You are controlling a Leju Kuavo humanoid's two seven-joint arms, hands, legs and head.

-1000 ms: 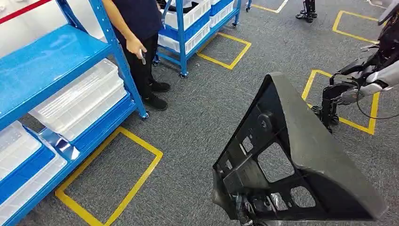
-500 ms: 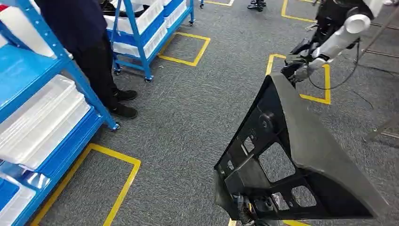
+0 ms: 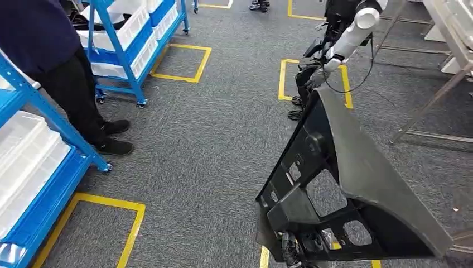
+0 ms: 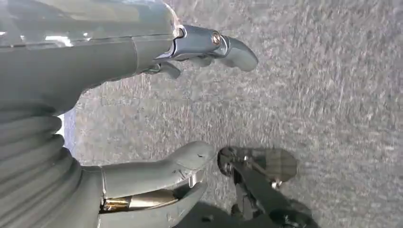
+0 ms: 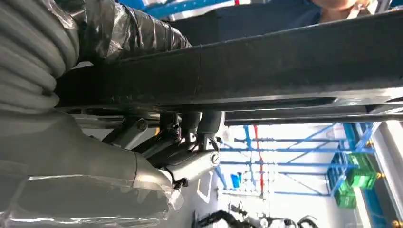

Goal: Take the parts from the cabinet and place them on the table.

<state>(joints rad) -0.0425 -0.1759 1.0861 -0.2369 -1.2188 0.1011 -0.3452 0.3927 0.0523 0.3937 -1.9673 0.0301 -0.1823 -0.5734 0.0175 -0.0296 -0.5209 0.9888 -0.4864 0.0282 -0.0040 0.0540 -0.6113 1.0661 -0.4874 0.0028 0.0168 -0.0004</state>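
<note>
in the head view, you carry a big black part (image 3: 357, 190) standing up on its edge, low in front of you over the grey carpet (image 3: 212, 139). it looks hard and stiff, with holes and thin bars in its frame, and big enough that it could tip or swing, so hold it low on a thick bar, not on a thin one. the blue cabinet (image 3: 33, 167) with clear bins is well off to one side, with a person (image 3: 61, 61) standing by it, and another robot (image 3: 340, 39) stands far ahead. in the left wrist view, your left hand (image 4: 157, 118) hangs over the carpet; its fingers (image 4: 223, 45) and thumb are apart with nothing between them. in the right wrist view, your right hand (image 5: 157, 156) is tucked close under a long black bar of the part, and its fingers (image 5: 199, 128) curl up against that bar, so it looks to be holding the part there. the bar looks smooth and may slip, so grip it well.
</note>
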